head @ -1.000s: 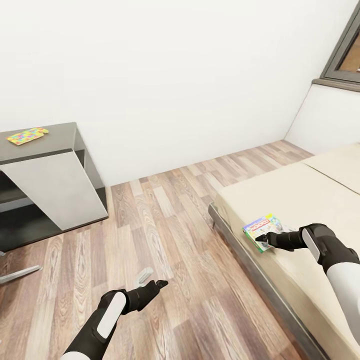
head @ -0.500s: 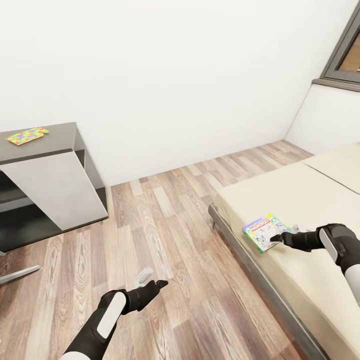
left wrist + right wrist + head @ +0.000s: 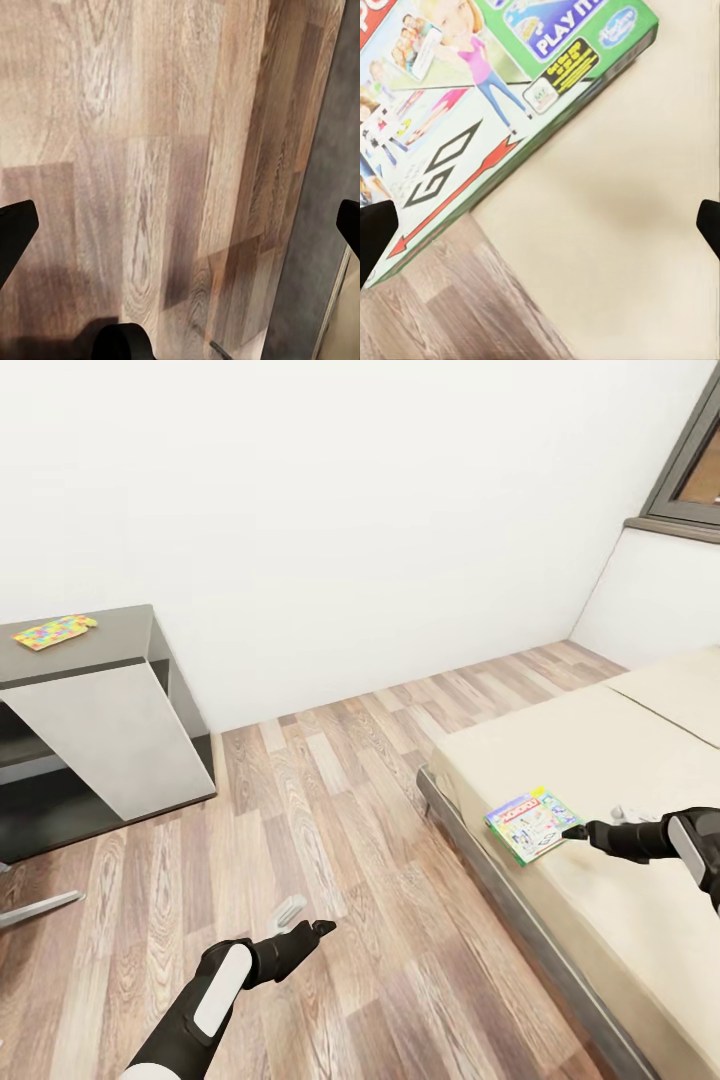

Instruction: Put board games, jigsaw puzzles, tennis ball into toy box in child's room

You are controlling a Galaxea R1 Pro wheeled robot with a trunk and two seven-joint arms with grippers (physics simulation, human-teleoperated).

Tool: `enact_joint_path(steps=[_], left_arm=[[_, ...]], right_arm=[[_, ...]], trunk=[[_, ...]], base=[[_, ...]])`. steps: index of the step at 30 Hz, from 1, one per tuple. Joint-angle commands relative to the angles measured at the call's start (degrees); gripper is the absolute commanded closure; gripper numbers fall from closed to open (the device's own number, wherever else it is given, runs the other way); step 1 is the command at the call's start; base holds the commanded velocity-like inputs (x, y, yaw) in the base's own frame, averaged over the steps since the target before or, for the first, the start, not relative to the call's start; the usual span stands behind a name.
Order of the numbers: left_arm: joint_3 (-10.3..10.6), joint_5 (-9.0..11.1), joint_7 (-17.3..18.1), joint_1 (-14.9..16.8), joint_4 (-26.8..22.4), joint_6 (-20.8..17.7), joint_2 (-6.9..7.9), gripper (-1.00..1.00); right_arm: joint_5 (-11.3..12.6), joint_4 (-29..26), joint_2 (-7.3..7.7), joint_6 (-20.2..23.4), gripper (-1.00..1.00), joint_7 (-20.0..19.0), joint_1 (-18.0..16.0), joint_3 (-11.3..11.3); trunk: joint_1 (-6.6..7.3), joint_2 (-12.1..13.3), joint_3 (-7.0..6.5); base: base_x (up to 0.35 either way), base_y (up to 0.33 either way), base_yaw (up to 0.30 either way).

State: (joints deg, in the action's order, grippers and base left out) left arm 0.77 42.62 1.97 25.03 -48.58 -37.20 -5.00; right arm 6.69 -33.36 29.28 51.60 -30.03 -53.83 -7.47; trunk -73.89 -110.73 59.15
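The white-green board game (image 3: 532, 825) lies flat on the beige bed (image 3: 620, 760), at the mattress's near left edge beside the wood-plank floor (image 3: 340, 830). The right gripper (image 3: 592, 828) hovers just right of the box, its fingers spread wide and holding nothing (in the right wrist view the box (image 3: 487, 112) sits at the upper left, with mostly bare bed between the fingertips at the edges). The left gripper (image 3: 305, 922) hangs over the floor, also spread and empty. Far left, a jigsaw puzzle (image 3: 54, 631) lies on the table's (image 3: 110, 660) dark grey top
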Motion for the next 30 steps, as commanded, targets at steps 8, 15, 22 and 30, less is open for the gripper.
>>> enact_joint_path(steps=[8, 15, 22, 30], left_arm=[[-0.01, -0.10, 0.38, 0.02, 0.31, 0.64, -0.16, -1.00], [0.36, -0.20, 1.76, 0.70, 3.08, 4.46, -0.40, -1.00], [1.92, 0.21, 7.66, 8.26, 15.37, 14.49, -0.71, -1.00], [2.06, 1.41, 16.35, 14.72, 25.14, 17.97, -0.67, -1.00]], right_arm=[[0.56, -1.53, 0.67, 0.49, -1.00, -0.05, 0.28, -0.65], [0.59, -7.58, 1.37, 0.55, -1.00, -1.41, 2.26, -2.39], [0.55, -21.39, 1.93, 0.41, -1.00, -6.15, 8.57, -11.77], [0.52, -32.54, 1.50, 0.28, -1.00, -7.53, 13.52, -17.72]], trunk=[[0.01, -0.02, 0.04], [0.01, -0.02, 0.04], [0.01, -0.02, 0.04], [0.01, -0.02, 0.04]], base=[[0.000, 0.000, 0.000], [0.000, 0.000, 0.000], [0.000, 0.000, 0.000], [0.000, 0.000, 0.000]])
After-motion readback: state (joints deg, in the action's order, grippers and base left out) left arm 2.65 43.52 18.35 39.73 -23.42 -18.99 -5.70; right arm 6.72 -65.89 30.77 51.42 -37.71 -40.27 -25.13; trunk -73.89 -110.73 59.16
